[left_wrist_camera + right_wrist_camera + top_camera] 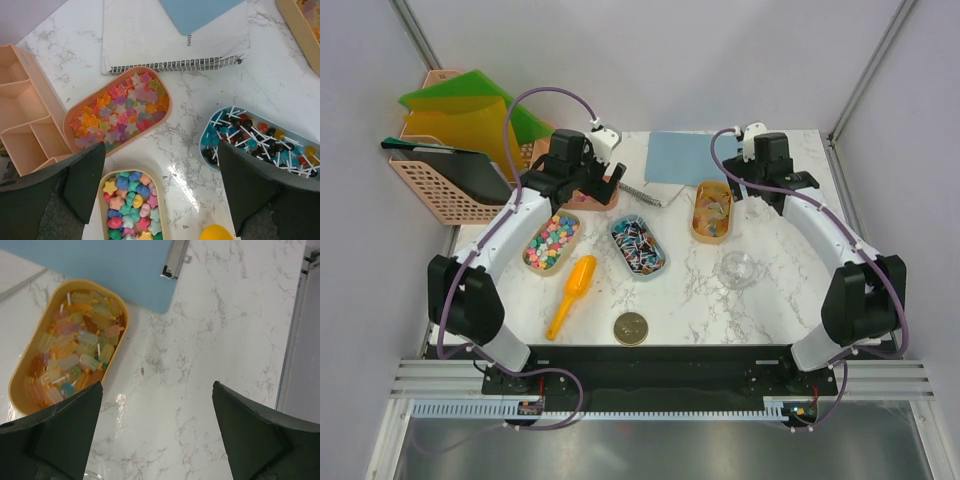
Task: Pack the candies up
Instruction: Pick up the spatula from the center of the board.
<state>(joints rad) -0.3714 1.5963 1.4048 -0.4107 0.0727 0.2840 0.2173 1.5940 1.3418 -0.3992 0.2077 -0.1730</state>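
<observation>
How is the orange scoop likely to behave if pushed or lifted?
The orange scoop looks like moulded plastic, so probably stiff and light. Pushed at one end, its long tapering shape would likely pivot and skid on the glossy marble tabletop rather than travel straight. Gripped at the thin handle end, the wider bowl may sag downward.

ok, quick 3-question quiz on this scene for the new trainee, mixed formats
1. True or false: the orange scoop lies on the bare table, not in any dish.
2. The lollipops sit in a tray coloured: A blue, B green, C black.
3. Fill in: the left gripper and the right gripper both have their jaws ___, with nothing between them.

Key: 1 true; 2 A; 3 open.
</observation>
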